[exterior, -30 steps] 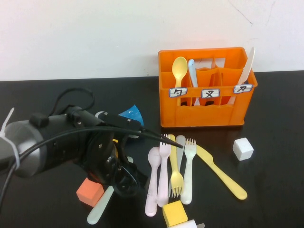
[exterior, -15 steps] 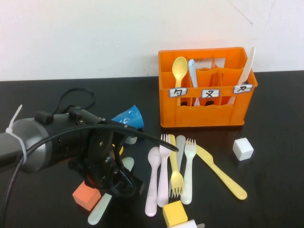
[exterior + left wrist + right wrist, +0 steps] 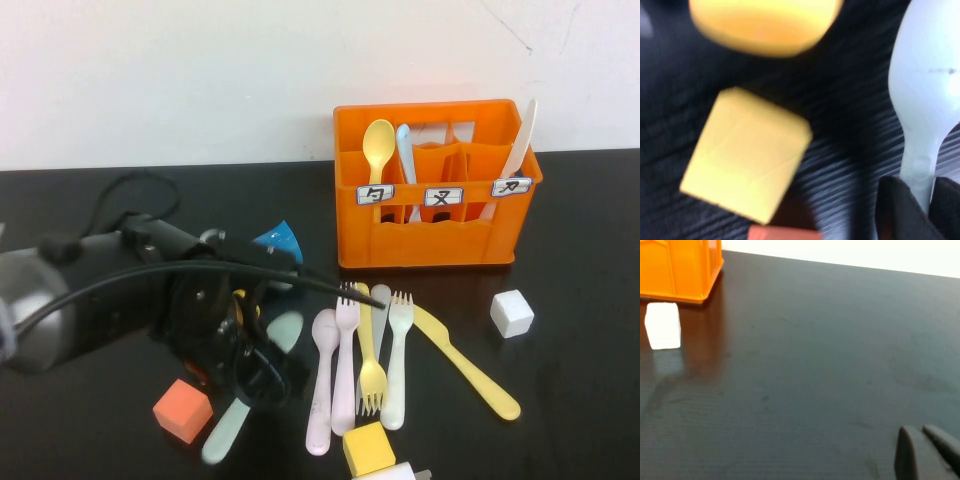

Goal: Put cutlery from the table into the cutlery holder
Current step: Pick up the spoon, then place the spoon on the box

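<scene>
A plain white wall (image 3: 200, 70) rises behind, evenly lit.

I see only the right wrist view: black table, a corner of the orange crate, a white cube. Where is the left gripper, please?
Observer: The left gripper is low over the table, left of the cutlery pile, shut on a pale green spoon.
Operator: What is already in the crate?
Observer: The cutlery holder contains a yellow spoon, a pale utensil and a white knife.
Operator: And my right gripper?
Observer: The right gripper does not appear in the high view.
</scene>
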Available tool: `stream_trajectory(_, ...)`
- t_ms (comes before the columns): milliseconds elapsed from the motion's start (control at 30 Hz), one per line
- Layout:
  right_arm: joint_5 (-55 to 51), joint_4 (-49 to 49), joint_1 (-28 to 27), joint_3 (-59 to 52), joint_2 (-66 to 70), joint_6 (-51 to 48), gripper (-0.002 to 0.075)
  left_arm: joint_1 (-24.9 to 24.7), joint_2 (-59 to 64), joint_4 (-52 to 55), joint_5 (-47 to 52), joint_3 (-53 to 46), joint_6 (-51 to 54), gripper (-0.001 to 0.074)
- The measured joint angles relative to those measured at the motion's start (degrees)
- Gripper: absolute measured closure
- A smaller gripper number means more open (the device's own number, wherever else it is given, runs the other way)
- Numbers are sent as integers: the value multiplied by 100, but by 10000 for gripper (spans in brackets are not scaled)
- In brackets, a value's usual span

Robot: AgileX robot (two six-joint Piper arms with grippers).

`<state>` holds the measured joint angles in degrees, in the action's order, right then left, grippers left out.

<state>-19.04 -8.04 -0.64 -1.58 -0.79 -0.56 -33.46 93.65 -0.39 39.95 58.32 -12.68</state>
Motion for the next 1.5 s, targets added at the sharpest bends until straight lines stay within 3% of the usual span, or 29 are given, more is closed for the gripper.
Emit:
stream_trajectory(200,0,0,0,0,0,0,729,-200,-701,0,-762,-99,-80,634)
stream_trajectory(367,0,0,0,0,0,0,729,-293,-1170,95,-2047,-618,-89,634)
stream_trajectory(633,0,0,0,0,0,0,729,-293,-1426,229,-5764,-1697,-28,634)
stream_trajectory(900,0,0,0,0,0,0,729,-293,-713,-324,-8614,-1512,854,634)
stream_trajectory(1100,0,0,0,0,0,0,729,-293,172,-651,-9248,-669,1023,634)
stream_trajectory(1500,0,-9,0,0,0,0,729,-70,1708,-791,-9247,531,1085,626)
